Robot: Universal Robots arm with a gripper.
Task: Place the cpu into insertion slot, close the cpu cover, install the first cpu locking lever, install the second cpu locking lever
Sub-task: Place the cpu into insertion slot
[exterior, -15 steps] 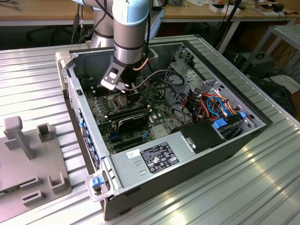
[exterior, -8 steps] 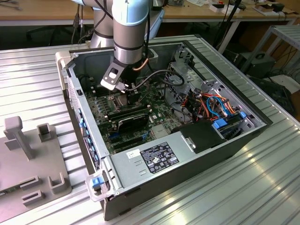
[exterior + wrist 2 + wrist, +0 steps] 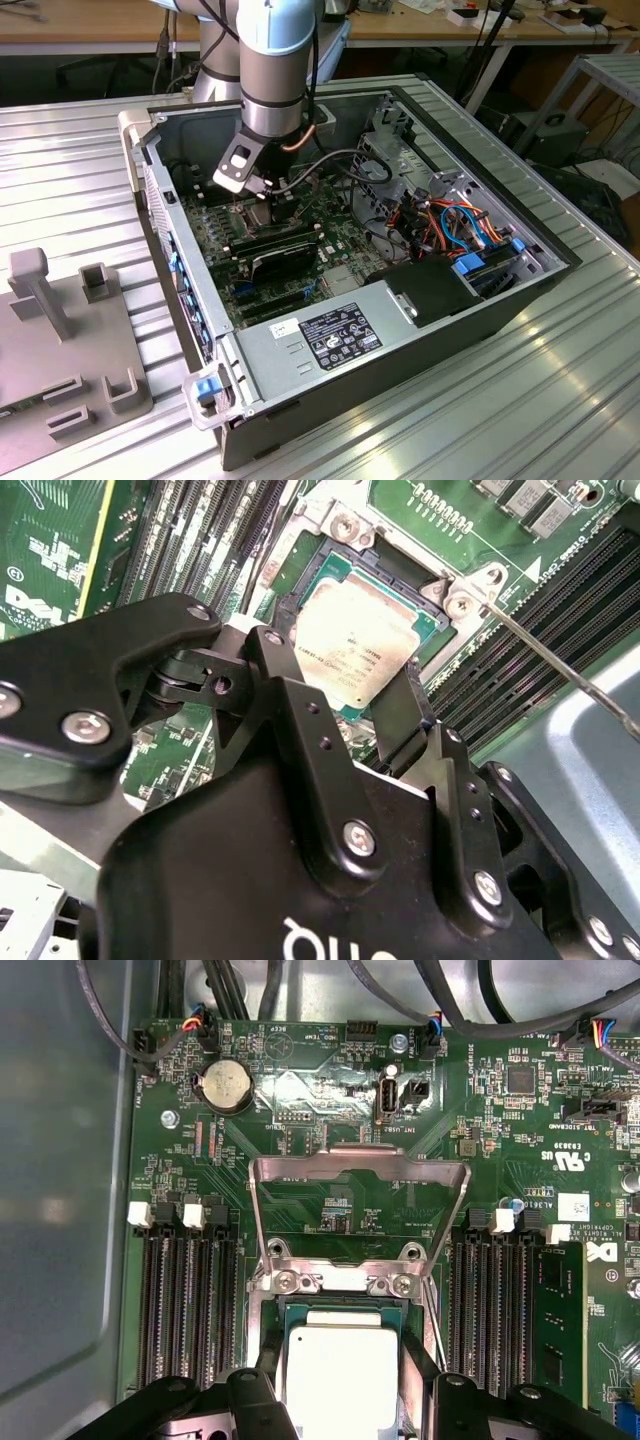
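Over the insertion slot (image 3: 345,1282), a square socket with a silver metal rim and a dark centre, we find the black two-fingered gripper (image 3: 342,1360) lowered into an open grey computer case (image 3: 180,270).

We count one cpu (image 3: 340,1375), a small flat square chip with a dull silver-beige metal top. It lies within the slot's frame, and a narrow teal edge shows around it in both wrist views.

We count one cpu cover (image 3: 360,1167), a thin silver metal frame with a large cut-out window. It stands raised on the slot's far side from the gripper, hinged at the rim by two silver screws (image 3: 287,1282). Through its window we see the green motherboard (image 3: 250,1160).

Two banks of long black memory slots (image 3: 190,1300) flank the insertion slot, one on each side. One thin silver wire lever (image 3: 560,670) reaches away from a corner of the slot. One round silver coin battery (image 3: 225,1085) sits beyond the raised cover.

The gripper's two fingers (image 3: 405,720) are parted just to the chip's width. They lie against two opposite edges of the cpu, so the pincer has the chip between them. In the exterior view the gripper (image 3: 262,200) hangs straight above the slot, at the end of the grey and blue arm (image 3: 280,60).
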